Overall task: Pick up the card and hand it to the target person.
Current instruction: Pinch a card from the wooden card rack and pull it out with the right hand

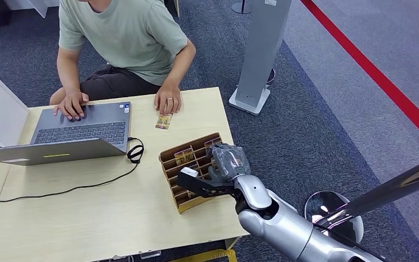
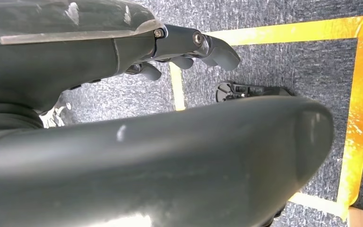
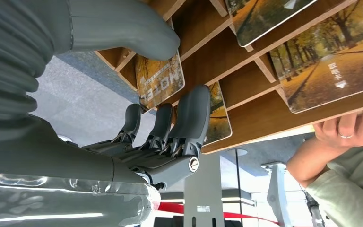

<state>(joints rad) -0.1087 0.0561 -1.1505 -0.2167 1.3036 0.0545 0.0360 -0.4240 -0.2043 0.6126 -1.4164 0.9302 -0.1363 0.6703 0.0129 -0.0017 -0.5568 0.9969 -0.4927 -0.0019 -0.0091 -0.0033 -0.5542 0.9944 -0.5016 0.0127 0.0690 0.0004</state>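
Hotel key card (image 3: 159,80): thin, stiff, slick; pinch exposed edge. Right hand (image 3: 137,90) fingers bracket it in wooden rack (image 1: 169,158), nothing gripped.

Card rack (image 1: 170,159) on table (image 1: 87,213), laptop (image 1: 82,131) left, card (image 1: 164,121) behind.

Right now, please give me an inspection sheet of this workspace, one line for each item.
Surface: light wooden table.
Job's things: brown card rack holding cards; one card lies by the person's hand.
Clutter: open laptop.
Hands: right hand over the rack, thumb and fingers either side of a card, grip unclear; left hand hangs over the floor, holding nothing.
Cables: black cable from the laptop.
Surroundings: seated person, grey stand, red barrier belt.
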